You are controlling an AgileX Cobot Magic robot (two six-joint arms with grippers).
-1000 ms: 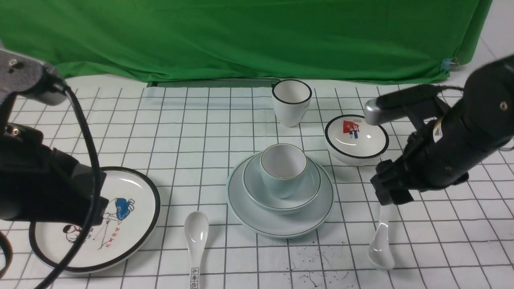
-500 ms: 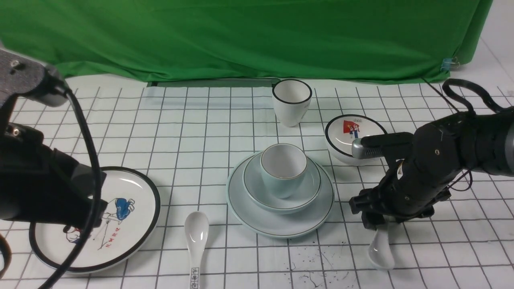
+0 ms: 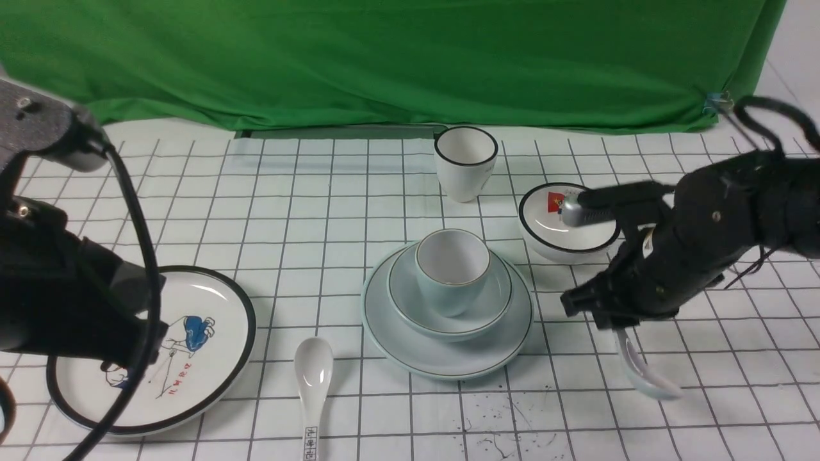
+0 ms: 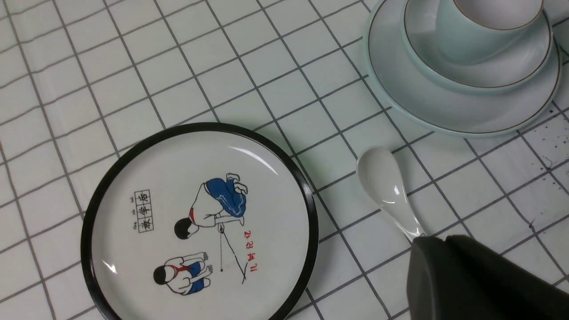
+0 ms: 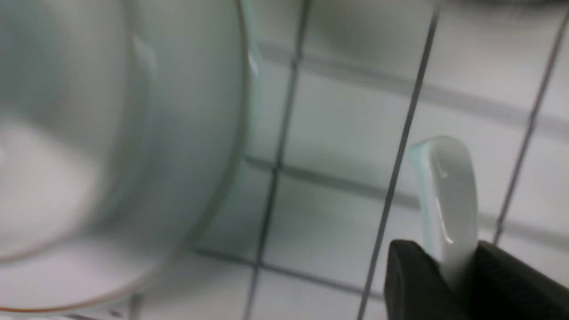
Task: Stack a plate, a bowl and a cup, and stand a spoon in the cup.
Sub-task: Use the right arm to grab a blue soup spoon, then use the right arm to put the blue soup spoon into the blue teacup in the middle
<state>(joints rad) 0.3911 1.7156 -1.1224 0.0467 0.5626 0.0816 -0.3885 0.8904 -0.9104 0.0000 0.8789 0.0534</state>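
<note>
Two black fingers (image 5: 413, 284) of the right gripper (image 5: 453, 271) were clamped on the handle of the spoon (image 5: 446, 191). In the front view we saw that plain white spoon hanging from the gripper, scoop end lowest and slanting to the right. We could not tell whether the scoop touched the gridded cloth (image 3: 737, 384). It hung just to the right of the plate (image 3: 442, 362), clear of its rim. On that plate sat the bowl (image 3: 496, 301), and in the bowl the cup (image 3: 448, 288) stood upright. The left gripper (image 4: 426, 253) was closed on nothing. In its wrist view its dark tip covered the handle of the printed spoon (image 4: 384, 186), which lay between the stack and the cartoon plate (image 4: 313, 213). Behind the right arm we saw the black-rimmed bowl (image 3: 551, 234), and farther back the taller white cup (image 3: 464, 163).
</note>
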